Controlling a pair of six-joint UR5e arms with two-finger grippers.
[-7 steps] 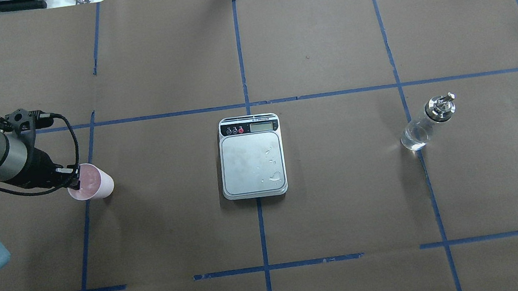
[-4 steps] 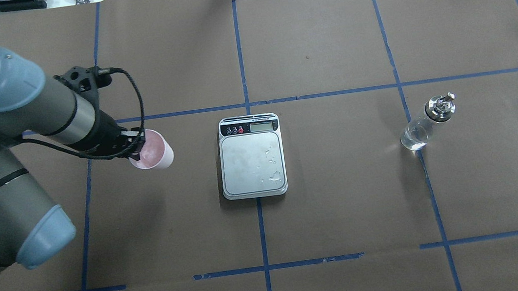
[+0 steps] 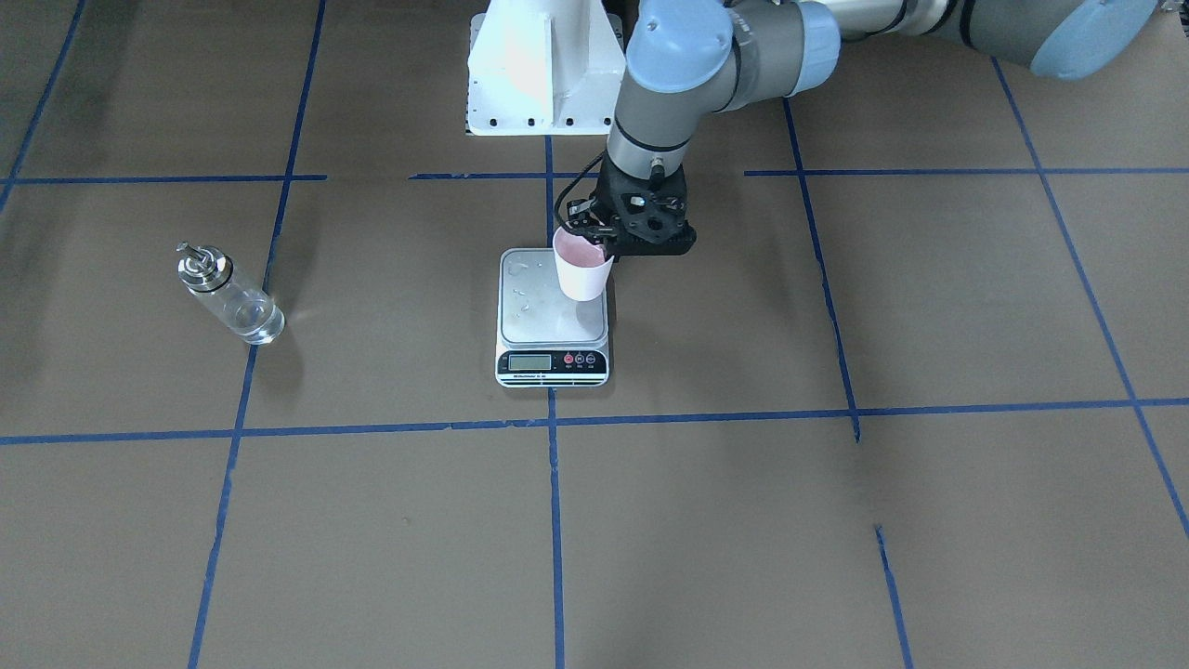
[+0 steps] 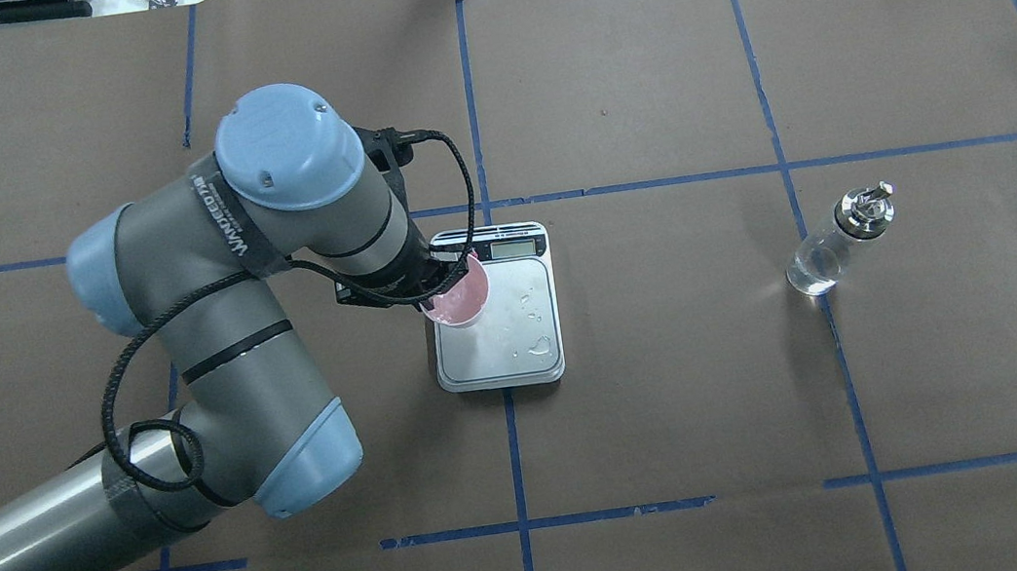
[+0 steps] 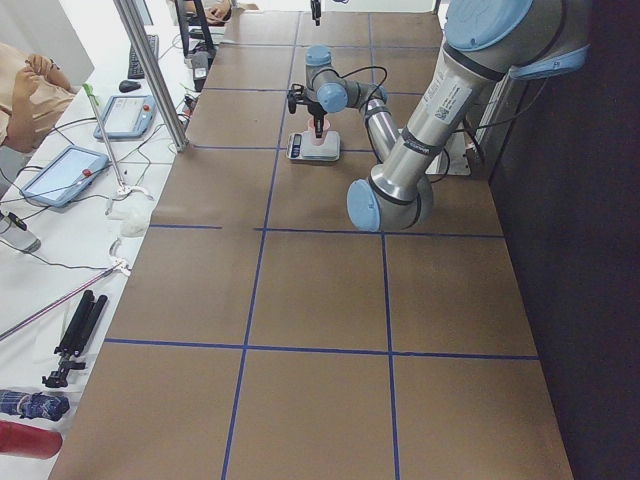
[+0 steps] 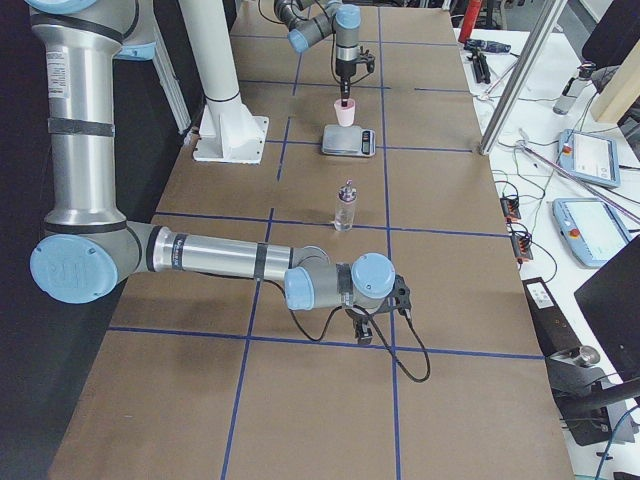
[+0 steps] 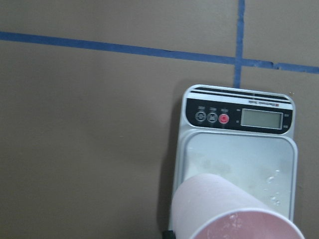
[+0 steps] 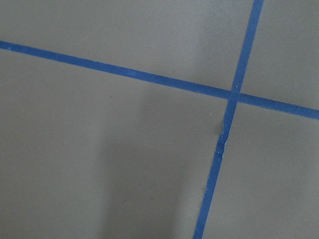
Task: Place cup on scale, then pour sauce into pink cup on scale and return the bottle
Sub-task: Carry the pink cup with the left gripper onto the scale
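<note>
My left gripper is shut on the rim of the pale pink cup and holds it upright a little above the scale, over the platform's left part. In the front-facing view the gripper is behind the cup, over the scale. The left wrist view shows the cup over the scale. The clear glass bottle with a metal spout stands alone to the right; it also shows in the front-facing view. My right gripper hangs over bare table; I cannot tell whether it is open or shut.
Water drops lie on the scale's platform. The white robot base stands on the near side of the scale. Blue tape lines cross the brown paper table. Tablets and cables lie on a side bench beyond the table's far edge.
My left arm has carried the cup to the right, from the table's left part to over the scale. The bottle and scale have not moved.
</note>
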